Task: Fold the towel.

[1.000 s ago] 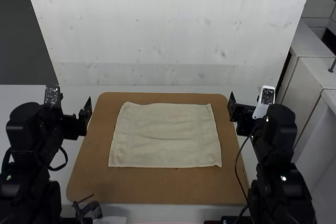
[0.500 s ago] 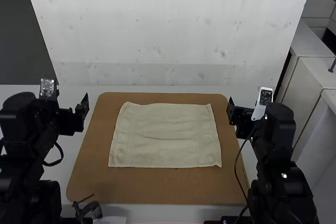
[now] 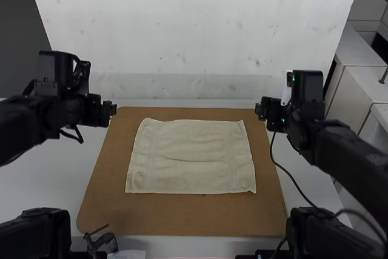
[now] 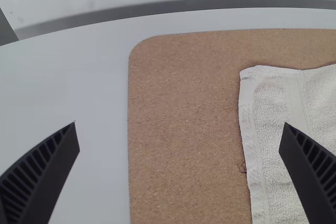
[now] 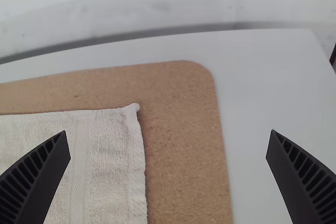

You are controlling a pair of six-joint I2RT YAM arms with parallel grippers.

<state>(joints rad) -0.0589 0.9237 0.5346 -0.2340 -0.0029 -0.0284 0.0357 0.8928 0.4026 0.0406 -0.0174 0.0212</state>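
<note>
Our towel (image 3: 191, 156) lies spread, long axis left-right.
Our left claw (image 3: 113, 108) and nearer right claw (image 3: 259, 111), both wide, flank its far corners.

The cream terry towel (image 3: 191, 150) lies spread out and unfolded on the brown cork board (image 3: 182, 215), with the board showing around all its sides. It is a rough rectangle, its longer edges running from left to right. Shallow wrinkles cross the middle, and a flat woven band runs alongside each short edge. The far edge waves slightly, and the far right corner ends in a small rounded nub.
</note>
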